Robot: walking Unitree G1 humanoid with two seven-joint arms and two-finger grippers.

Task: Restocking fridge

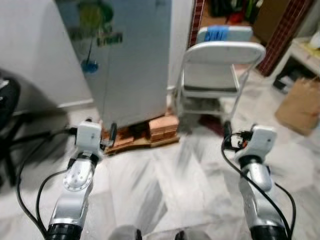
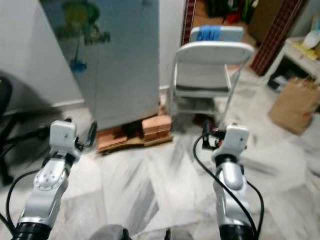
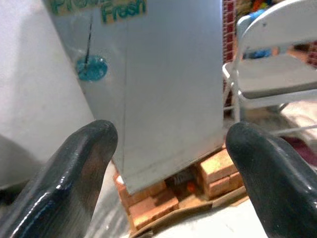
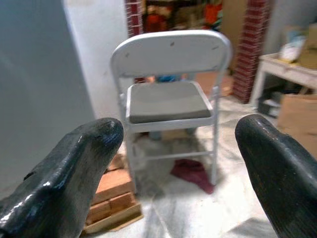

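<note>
A grey fridge (image 1: 125, 65), door closed, is seen ahead at the left, propped on bricks (image 1: 162, 127), with a white folding chair (image 1: 220, 65) just beside it on the right. The left gripper (image 3: 168, 163) and right gripper (image 4: 178, 163) are held wide open and empty, well short of it; the approach is best squared to the door before reaching. A "Fresh" sticker (image 3: 124, 9) is legible from the left wrist, and a red cloth (image 4: 193, 173) under the chair is shown clearly from the right wrist.

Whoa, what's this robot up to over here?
It is facing a closed grey fridge that stands on bricks, with a white folding chair beside it. Both arms are raised in front: the left gripper and the right gripper are open and hold nothing. No restocking has started yet.
</note>
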